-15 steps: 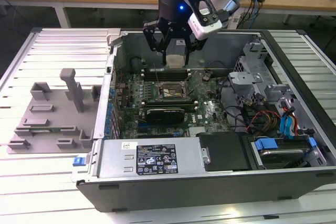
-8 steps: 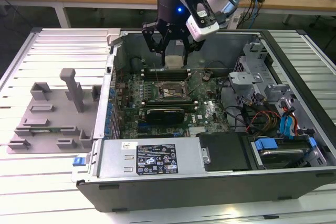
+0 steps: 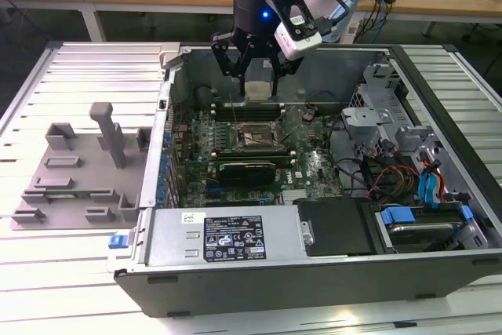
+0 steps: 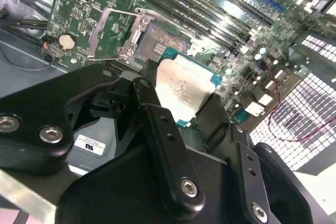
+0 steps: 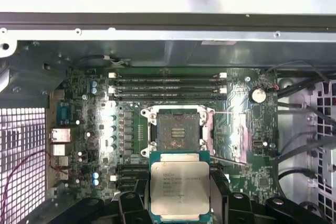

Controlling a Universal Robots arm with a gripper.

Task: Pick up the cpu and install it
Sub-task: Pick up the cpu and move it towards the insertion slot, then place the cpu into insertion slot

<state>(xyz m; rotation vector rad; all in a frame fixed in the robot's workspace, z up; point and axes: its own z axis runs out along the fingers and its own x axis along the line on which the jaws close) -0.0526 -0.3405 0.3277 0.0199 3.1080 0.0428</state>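
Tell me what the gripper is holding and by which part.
The gripper holds the cpu, its fingers clamped on two opposite side edges, top plate left bare.

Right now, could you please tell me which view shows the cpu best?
The first wrist view: the cpu faces the camera squarely, held in the gripper. The second wrist view shows it obliquely; the exterior view, a small pale patch.

Silvery teal-edged cpu (image 5: 179, 188), green motherboard (image 3: 318, 164), grey case (image 3: 329, 282)
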